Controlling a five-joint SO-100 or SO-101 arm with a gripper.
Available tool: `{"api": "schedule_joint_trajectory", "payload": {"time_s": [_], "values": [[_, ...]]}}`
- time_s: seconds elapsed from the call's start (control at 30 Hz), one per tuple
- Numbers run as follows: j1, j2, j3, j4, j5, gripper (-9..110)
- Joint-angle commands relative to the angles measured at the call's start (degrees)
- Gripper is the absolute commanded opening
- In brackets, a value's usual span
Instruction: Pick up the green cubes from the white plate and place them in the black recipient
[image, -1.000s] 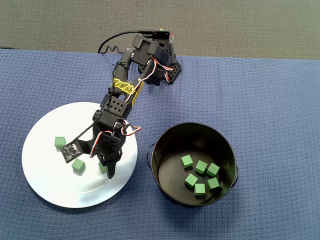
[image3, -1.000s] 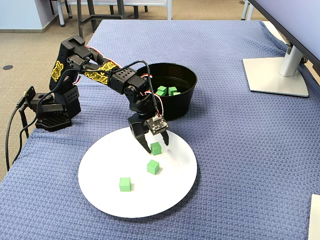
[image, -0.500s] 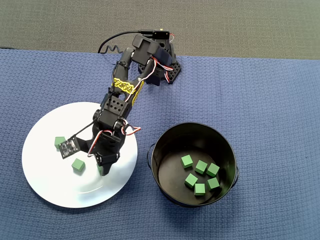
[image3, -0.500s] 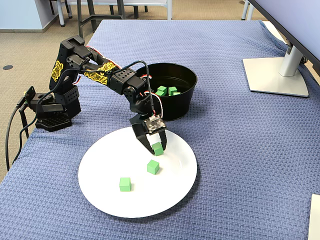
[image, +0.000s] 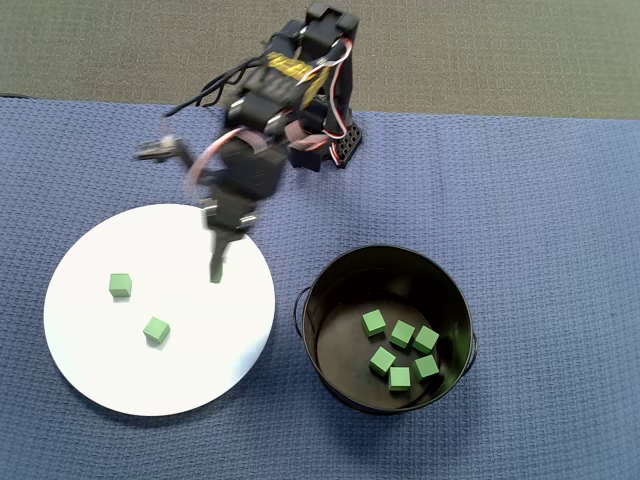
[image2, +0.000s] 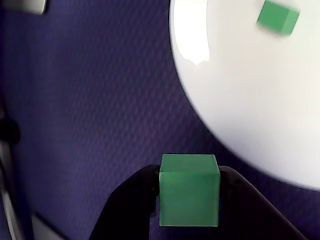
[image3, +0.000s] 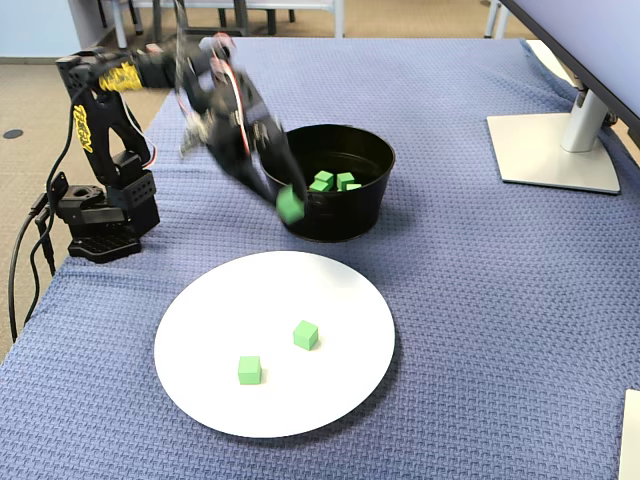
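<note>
My gripper (image2: 189, 192) is shut on one green cube (image2: 189, 190), which sits squarely between the black fingers in the wrist view. In the fixed view the blurred gripper (image3: 288, 203) holds this cube (image3: 290, 205) in the air just in front of the black recipient (image3: 340, 215). From overhead the gripper (image: 215, 270) hangs above the upper right part of the white plate (image: 100, 350) and hides the held cube. Two green cubes (image: 120, 285) (image: 155, 329) lie on the plate. Several green cubes (image: 400, 345) lie inside the black recipient (image: 388, 250).
The arm's base (image3: 100, 225) stands at the table's left edge in the fixed view. A monitor foot (image3: 555, 150) rests at the far right. Blue woven cloth (image: 540, 220) covers the table, which ends at grey carpet (image: 480, 50) behind the base.
The gripper has shut on the cube nearest the plate's right side, lifted it off the plate and swung up and back toward the black recipient. Two cubes stay on the plate.
</note>
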Motion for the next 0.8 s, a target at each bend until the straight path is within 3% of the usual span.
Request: {"api": "schedule_joint_trajectory", "payload": {"time_s": [0.0,0.27,0.3,0.37,0.4,0.57,0.77], "values": [[-14.2,6.6,-0.1,1.1,5.8,0],[-35.9,0.7,5.1,-6.0,10.3,0],[-38.1,0.0,5.2,-5.4,9.7,5],[-41.1,-1.2,4.2,-3.3,7.9,30],[-41.5,-1.6,3.4,-2.1,6.9,32],[-34.5,-1.0,-1.5,3.0,1.2,33],[-13.2,-3.2,-9.4,7.7,-10.1,24]]}}
